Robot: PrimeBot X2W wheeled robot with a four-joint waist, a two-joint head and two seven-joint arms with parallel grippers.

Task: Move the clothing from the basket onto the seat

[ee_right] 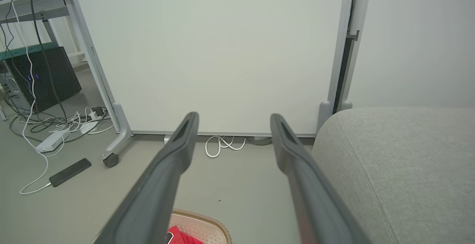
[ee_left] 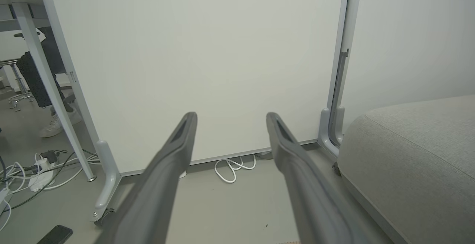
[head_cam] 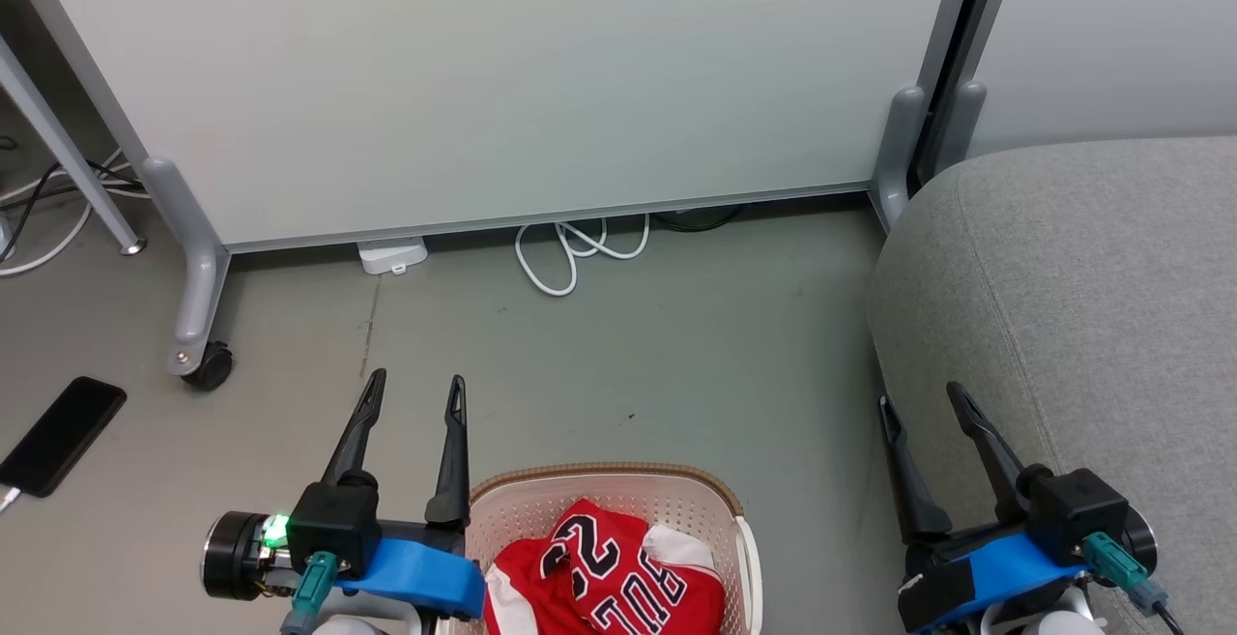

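Nearest the robot, the basket (head_cam: 717,498) sits on the floor, cut off by the bottom edge of the head view. The clothing (head_cam: 599,577) lies bunched inside it, the red jersey on top with its black-and-white numerals and letters showing. The left claw (head_cam: 417,379) hangs just beside the basket's left rim, fingers spread apart and holding nothing. The right claw (head_cam: 919,395) is well to the right, by the left edge of the seat (head_cam: 1082,306), its fingers also apart and empty. A strip of bare floor (head_cam: 676,355) separates the basket from the seat, which fills the right side as a rounded grey upholstered corner with a seam line.

The floor is smooth grey-green with a few scuffs and specks. On it to the left lies a dark phone (head_cam: 60,434) with a white lead plugged in. Farther off stands the grey foot of a partition with a black caster (head_cam: 208,364). A white coiled cable (head_cam: 575,253) and a small white adapter (head_cam: 391,255) rest at the base of the pale partition panel (head_cam: 503,74), which closes off the room behind; a second panel meets it behind the seat.

Beyond the partition's left edge, the right wrist view shows a black box (ee_right: 48,77) under a desk, tangled cables and a power strip (ee_right: 50,142). The left wrist view shows a person's legs (ee_left: 33,77) there.
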